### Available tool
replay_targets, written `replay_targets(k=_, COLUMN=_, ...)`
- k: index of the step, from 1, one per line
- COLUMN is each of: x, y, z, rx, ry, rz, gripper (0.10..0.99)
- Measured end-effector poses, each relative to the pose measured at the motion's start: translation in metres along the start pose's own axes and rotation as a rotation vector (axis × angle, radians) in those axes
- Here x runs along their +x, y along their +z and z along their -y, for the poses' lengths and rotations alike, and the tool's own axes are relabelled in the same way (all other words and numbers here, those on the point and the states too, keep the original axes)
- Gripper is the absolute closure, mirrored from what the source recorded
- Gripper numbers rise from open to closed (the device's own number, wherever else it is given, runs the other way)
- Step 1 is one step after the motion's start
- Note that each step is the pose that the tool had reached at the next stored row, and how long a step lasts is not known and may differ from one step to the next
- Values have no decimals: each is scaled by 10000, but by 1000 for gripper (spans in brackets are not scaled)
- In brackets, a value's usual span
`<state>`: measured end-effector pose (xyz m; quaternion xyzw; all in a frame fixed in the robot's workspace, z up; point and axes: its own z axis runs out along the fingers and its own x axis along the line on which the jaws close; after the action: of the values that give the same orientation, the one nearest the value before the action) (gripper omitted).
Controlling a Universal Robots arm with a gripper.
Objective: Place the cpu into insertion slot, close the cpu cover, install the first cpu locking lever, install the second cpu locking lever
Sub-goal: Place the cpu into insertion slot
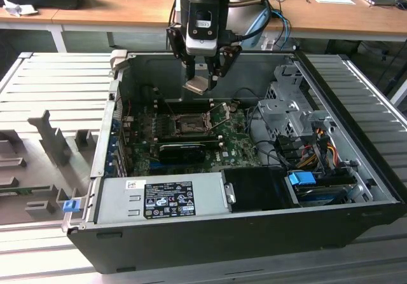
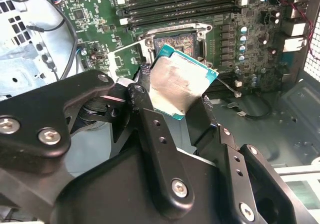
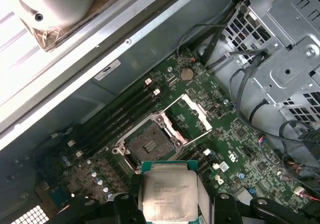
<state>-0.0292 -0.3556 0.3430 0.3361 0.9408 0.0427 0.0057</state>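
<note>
My gripper (image 1: 203, 79) hangs over the open computer case, shut on the cpu (image 1: 198, 84), a pale silvery square plate held by its two side edges and tilted. Both wrist views show the cpu (image 2: 180, 86) (image 3: 167, 191) between the black fingers (image 2: 150, 119) (image 3: 222, 204), well above the board. The insertion slot (image 1: 186, 126) (image 3: 147, 144) (image 2: 177, 41) lies bare and dark on the green circuit board, below the gripper and a little towards the front. The cpu cover (image 3: 192, 116) (image 1: 219, 115) is swung open beside the slot, with thin metal levers raised around it.
A long black card (image 1: 181, 149) lies just in front of the slot. Memory slots (image 3: 120, 116) run behind it. A grey power supply (image 1: 159, 198) fills the case front. A metal drive cage (image 1: 286, 106) and loose cables (image 1: 305, 150) crowd the exterior view's right.
</note>
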Motion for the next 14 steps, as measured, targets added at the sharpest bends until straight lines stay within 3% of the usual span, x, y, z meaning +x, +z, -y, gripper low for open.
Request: replay_targets(k=14, x=0, y=5, z=0, rx=-13, ry=728, rz=61, gripper=561)
